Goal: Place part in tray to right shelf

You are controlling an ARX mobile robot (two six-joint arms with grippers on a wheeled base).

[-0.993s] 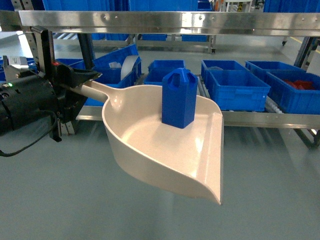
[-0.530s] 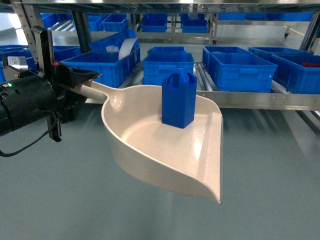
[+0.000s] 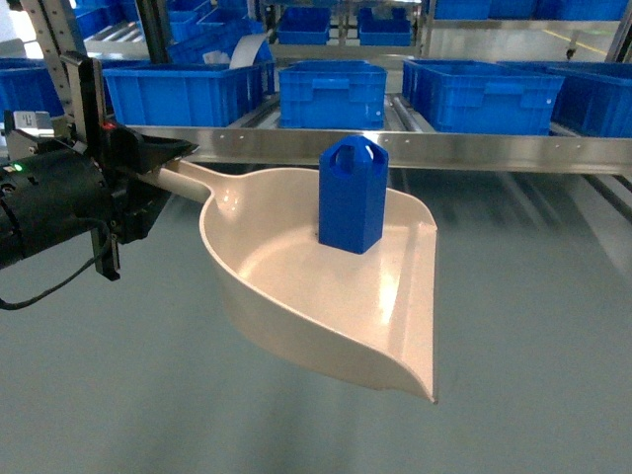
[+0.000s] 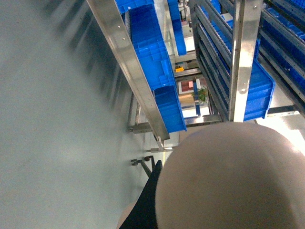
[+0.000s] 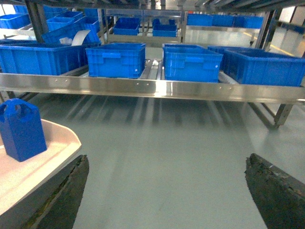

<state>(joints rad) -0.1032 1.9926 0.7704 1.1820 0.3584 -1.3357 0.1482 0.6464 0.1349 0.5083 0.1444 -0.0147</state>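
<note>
Left gripper (image 3: 163, 163) clamped on tray (image 3: 326, 296) handle at 9 o'clock, part (image 3: 353, 195) upright inside; right gripper (image 5: 164, 183) fingers spread, empty.

Grey-green floor (image 3: 148, 395) fills the lower frame before me. Blue crates (image 3: 331, 94) line the top edge, with more racks (image 3: 346, 25) behind them, brightly lit.
</note>
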